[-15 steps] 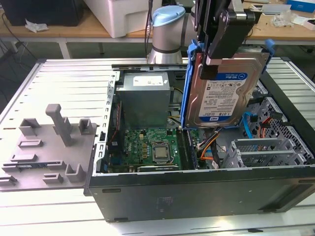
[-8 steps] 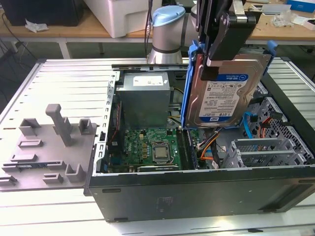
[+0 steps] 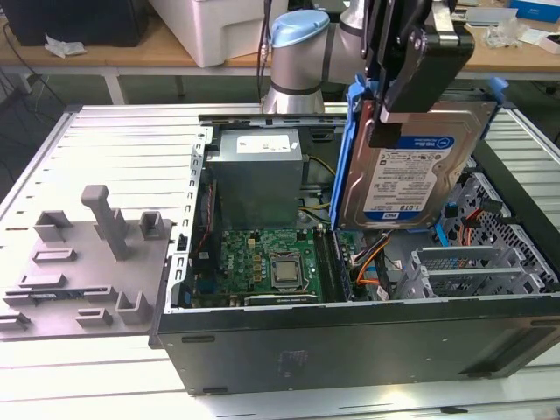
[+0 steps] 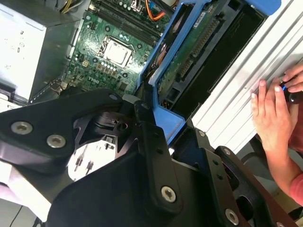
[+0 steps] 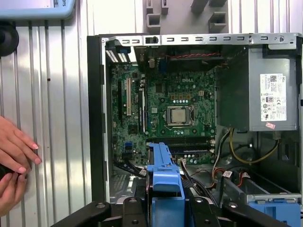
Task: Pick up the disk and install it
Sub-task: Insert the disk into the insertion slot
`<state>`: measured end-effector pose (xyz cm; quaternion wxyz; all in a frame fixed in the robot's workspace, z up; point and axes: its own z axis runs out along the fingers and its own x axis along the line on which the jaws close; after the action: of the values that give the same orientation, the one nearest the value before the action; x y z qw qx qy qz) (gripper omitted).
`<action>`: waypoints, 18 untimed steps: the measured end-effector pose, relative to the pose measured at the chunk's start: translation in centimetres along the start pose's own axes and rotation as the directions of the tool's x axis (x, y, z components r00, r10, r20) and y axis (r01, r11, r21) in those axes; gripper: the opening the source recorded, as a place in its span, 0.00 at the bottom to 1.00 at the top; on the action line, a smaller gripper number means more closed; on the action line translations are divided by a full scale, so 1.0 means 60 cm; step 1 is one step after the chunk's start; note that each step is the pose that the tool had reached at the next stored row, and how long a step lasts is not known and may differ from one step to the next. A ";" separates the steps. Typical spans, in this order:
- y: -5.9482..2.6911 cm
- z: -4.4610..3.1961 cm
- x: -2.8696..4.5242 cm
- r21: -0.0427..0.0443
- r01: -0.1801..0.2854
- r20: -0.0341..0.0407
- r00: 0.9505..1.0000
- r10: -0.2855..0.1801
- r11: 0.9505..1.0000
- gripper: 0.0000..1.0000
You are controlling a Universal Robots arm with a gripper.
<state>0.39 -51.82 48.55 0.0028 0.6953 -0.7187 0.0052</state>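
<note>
Disk point(image 3: 409, 171) clamped in my gripper point(image 3: 394, 118) by blue carrier rail, jaws closed on it. Disk stands on edge, held above open computer case point(image 3: 350, 341). Motherboard point(image 3: 262, 262) and power supply point(image 3: 258, 175) inside case. Person's hand point(image 4: 272, 118) rests on slatted table point(image 3: 114, 131) beside case.

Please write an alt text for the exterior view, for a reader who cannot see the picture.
The gripper holds the blue-framed disk upright over the open computer case, on the exterior view's right. Inside the case are a green motherboard and a grey power supply; a grey fixture plate lies at the view's left.
</note>
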 end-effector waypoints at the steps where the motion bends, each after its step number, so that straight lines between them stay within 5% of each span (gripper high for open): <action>1: -0.003 0.000 0.001 0.000 0.000 0.001 1.000 0.000 1.000 0.36; 18: -0.076 0.002 0.012 -0.001 -0.005 0.015 1.000 0.006 1.000 0.36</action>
<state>4.93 -52.67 48.46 -0.0023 0.6933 -0.7206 -0.0001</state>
